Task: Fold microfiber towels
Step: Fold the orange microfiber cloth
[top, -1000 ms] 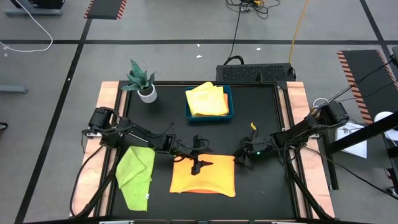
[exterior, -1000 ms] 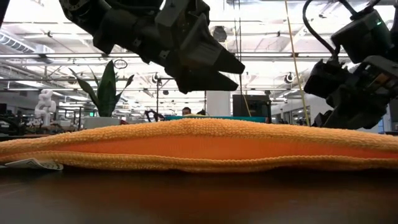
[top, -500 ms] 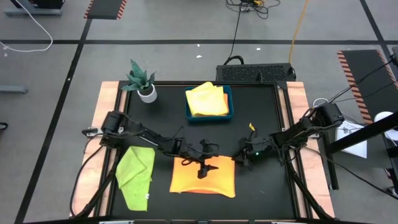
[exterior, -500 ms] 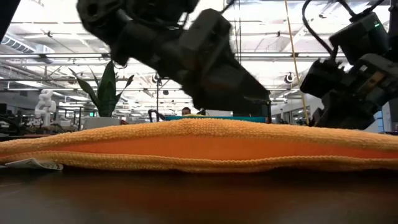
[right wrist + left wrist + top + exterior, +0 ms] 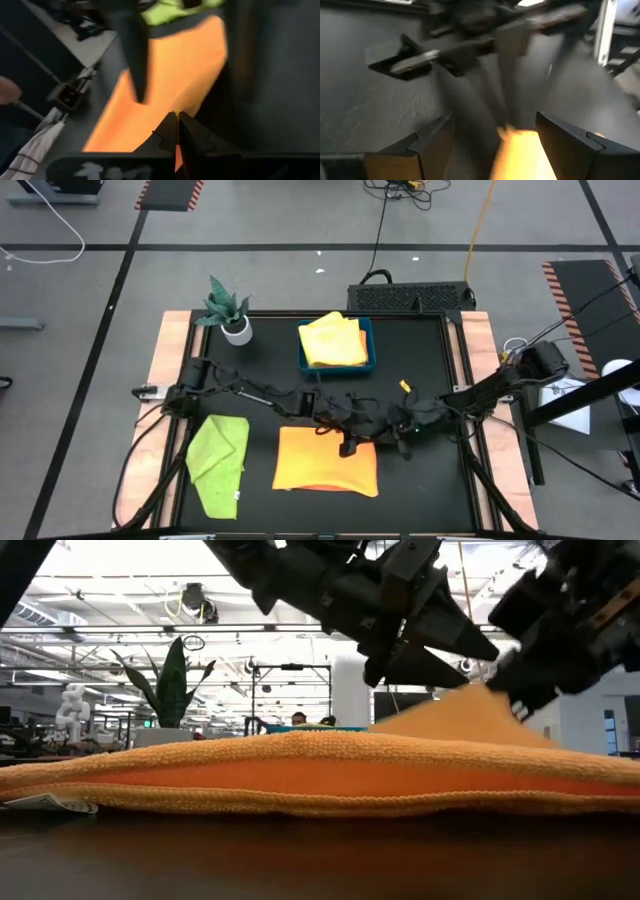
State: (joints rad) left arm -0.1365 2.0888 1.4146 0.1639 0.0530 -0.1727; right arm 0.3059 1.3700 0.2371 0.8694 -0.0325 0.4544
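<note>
Blue tray [image 5: 368,348] (yellow towel [image 5: 332,340] inside) beyond orange towel [image 5: 326,464]

One camera hangs above and looks straight down on the whole black table [image 5: 420,480], taking in both arms and the floor around it. A second sits at table-top height, very near the orange towel [image 5: 320,780], which fills its width, and faces level across the table into the room behind. Both show the potted plant [image 5: 228,310] at the far side. The left wrist camera looks past its own spread fingers [image 5: 570,145] at the table surface from close by. The right wrist camera looks over its closed fingertips [image 5: 175,131] along the same orange towel toward the lime green towel [image 5: 172,10] beyond.
</note>
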